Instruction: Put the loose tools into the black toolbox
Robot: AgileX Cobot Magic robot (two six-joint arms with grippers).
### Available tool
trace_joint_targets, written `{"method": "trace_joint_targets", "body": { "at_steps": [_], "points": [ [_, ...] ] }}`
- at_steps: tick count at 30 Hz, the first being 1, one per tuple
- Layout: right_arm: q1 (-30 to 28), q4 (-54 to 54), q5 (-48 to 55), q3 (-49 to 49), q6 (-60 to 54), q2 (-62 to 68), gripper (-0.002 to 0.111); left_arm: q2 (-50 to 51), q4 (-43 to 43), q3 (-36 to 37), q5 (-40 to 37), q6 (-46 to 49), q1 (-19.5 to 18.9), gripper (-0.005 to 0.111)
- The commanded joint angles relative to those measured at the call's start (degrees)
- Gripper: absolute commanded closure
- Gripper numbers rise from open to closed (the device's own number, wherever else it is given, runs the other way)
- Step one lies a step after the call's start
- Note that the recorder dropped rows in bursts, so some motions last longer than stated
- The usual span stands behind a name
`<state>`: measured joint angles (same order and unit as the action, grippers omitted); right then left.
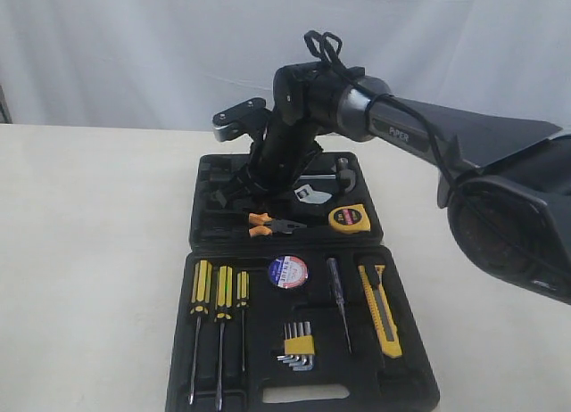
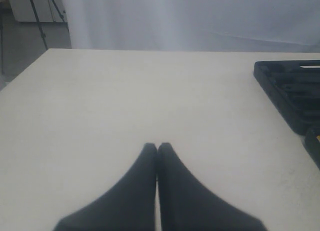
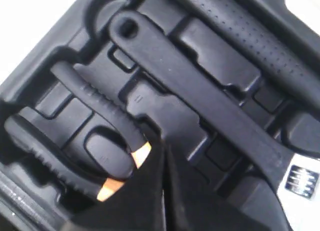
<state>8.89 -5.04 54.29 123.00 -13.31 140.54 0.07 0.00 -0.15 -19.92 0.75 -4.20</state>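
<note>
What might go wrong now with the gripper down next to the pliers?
The right gripper is shut, with its tips right at the orange handle ends of the pliers. Pushing down here might shove them crooked in the toolbox instead of settling them. The tape measure lies close by, so a sideways swing might knock it.

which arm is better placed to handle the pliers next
Right. The right pincer sits shut at the handles of the pliers inside the toolbox, so it likely needs little travel. The left pincer hangs shut over bare table, beside the toolbox.
</note>
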Motion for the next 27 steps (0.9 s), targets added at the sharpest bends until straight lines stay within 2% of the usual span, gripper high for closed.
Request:
{"method": "trace_joint_targets", "body": {
  "at_steps": [1,13,17,23,27],
  "points": [
    [-0.27,-0.27,0.32,0.21,0.18,0.28,0.109,-0.07,0.0,0.15,0.31,-0.33,0.27,0.107],
    [-0.13,-3.78,1.08,0.21,-1.02,1.88,0.109,-0.07,0.0,0.15,0.31,-0.33,0.27,0.107],
    [-0.13,-3.67,1.88,0.21,-1.02,-1.52,0.109,-0.07,0.0,0.15,0.31,-0.33,0.27,0.107],
    [-0.39,-3.67,10.78,0.06,-1.05,-7.5,0.109,-0.07,0.0,0.15,0.31,-0.33,0.27,0.107],
    [-1.06,-3.63,12.12,-6.49,-0.55,-12.99,0.109,-0.07,0.0,0.15,0.31,-0.33,0.27,0.107]
  ]
}}
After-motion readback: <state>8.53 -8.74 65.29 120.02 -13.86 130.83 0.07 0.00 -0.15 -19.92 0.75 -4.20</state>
